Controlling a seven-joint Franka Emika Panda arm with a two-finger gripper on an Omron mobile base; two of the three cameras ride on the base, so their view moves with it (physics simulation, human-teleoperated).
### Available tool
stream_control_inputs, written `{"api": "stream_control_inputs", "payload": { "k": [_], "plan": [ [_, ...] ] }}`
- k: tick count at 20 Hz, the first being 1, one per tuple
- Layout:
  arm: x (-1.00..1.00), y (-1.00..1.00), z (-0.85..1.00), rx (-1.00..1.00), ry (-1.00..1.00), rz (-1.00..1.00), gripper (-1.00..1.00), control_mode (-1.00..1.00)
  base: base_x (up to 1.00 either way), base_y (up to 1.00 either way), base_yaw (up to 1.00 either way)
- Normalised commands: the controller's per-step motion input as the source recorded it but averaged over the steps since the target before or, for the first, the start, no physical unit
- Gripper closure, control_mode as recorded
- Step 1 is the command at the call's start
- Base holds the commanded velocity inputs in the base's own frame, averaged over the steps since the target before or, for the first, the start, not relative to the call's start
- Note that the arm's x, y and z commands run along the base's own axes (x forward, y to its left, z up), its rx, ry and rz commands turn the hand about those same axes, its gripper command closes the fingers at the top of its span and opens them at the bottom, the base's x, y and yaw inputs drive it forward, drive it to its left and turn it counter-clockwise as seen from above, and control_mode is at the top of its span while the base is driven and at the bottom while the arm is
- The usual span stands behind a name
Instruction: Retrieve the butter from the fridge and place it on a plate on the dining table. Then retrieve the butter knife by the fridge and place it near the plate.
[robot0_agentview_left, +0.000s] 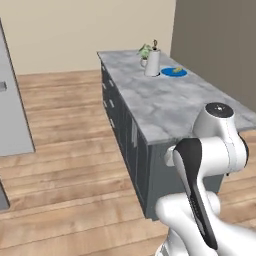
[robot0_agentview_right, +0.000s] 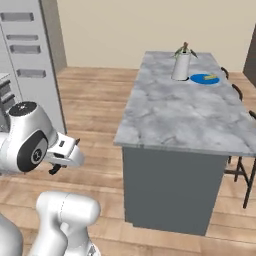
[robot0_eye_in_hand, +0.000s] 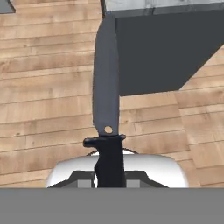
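The end effector (robot0_eye_in_hand: 108, 177) is pinching the butter knife (robot0_eye_in_hand: 106, 100) by its black handle. In the hand view the grey blade runs straight out ahead of the fingers, with a small round hole just above the guard, and its tip reaches the near corner of the dining table (robot0_eye_in_hand: 170, 48). Beneath the blade lies the wooden floor (robot0_eye_in_hand: 43, 87).

The table, a long island with a marble worktop (robot0_agentview_right: 180, 110) on a dark grey base, stands ahead of the end effector. At its far end, well apart from the end effector, sits the blue plate (robot0_agentview_left: 174, 72) with the yellow butter (robot0_agentview_left: 177, 70) lying on it. Just beside the plate stands a white pitcher-like vessel (robot0_agentview_left: 152, 63), and behind that a small potted plant (robot0_agentview_left: 145, 52).

In the right base view dark stools (robot0_agentview_right: 243, 170) stand along the far side of the table, and a tall grey fridge (robot0_agentview_right: 35, 60) rises to the other side of the end effector. No brand, label or writing can be read anywhere.
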Motion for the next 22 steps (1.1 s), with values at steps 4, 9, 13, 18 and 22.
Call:
{"api": "stream_control_inputs", "payload": {
  "k": [4,9,13,18,22],
  "plan": [
    [0.0,0.0,0.0,0.0,0.0,0.0,1.0,1.0,0.48,-1.0,-0.2],
    [0.0,0.0,0.0,0.0,0.0,0.0,1.0,1.0,0.38,-1.0,-0.14],
    [0.0,0.0,0.0,0.0,0.0,0.0,1.0,1.0,0.39,-1.0,-0.14],
    [0.0,0.0,0.0,0.0,0.0,0.0,1.0,1.0,0.48,-1.0,-0.09],
    [0.0,0.0,0.0,0.0,0.0,0.0,1.0,1.0,0.54,-1.0,-0.03]
  ]
}}
